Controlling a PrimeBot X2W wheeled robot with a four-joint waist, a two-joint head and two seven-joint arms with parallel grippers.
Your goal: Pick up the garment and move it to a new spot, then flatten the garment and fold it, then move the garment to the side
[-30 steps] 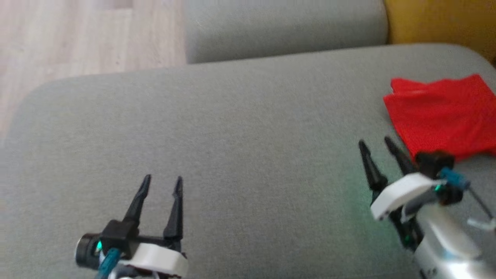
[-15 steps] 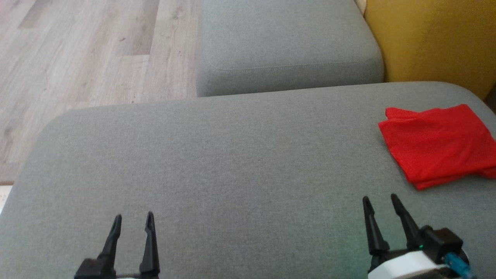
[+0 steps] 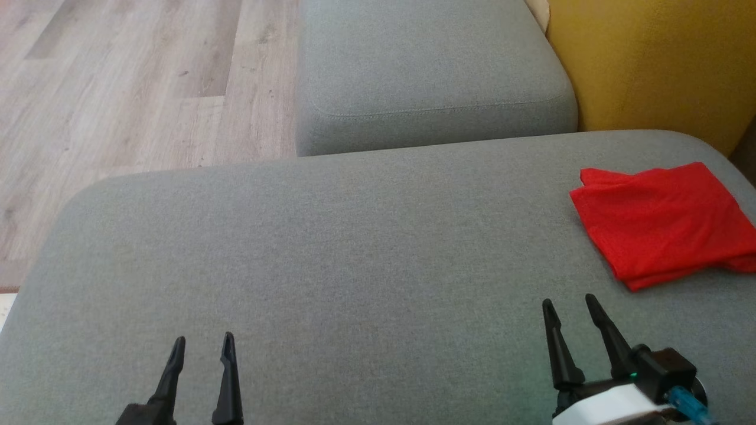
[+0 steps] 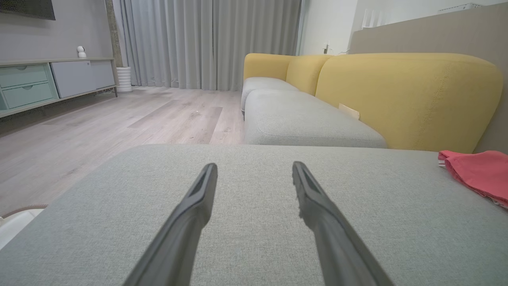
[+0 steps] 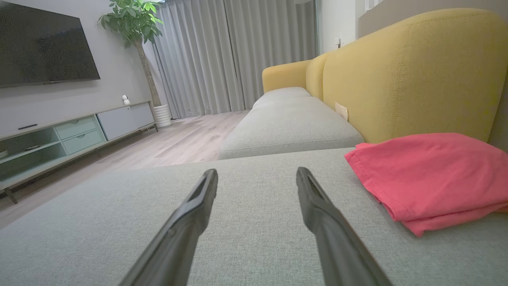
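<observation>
You've got the red garment [image 3: 661, 224] folded into a rough rectangle, lying flat at the far right of the grey sofa seat [image 3: 354, 248], with its right edge running out of the head view. Folded layers show along its near edge (the right wrist view makes the doubled hem plain). Nothing grips it.

Your right end effector [image 3: 569, 301] sits near and a bit left of the garment, apart from it. Its fingers are spread and point away over the cushion, with nothing between them. Your left end effector [image 3: 204, 339] is well apart on the near left of the same seat, fingers likewise spread and empty, low over the fabric. You can't tell whether the tips touch the cushion.

Beyond the seat a second grey cushion [image 3: 425, 65] butts up at the far side. The yellow backrest [image 3: 649, 59] is to its right, just behind the garment. Pale wood floor [image 3: 118, 88] lies at the far left.

Further out in the wrist views you get grey curtains [image 5: 238, 51] and a low cabinet [image 5: 79, 127] along the left wall. There's a dark TV [image 5: 43, 43] above the cabinet and a potted plant [image 5: 131, 20] by the curtains.
</observation>
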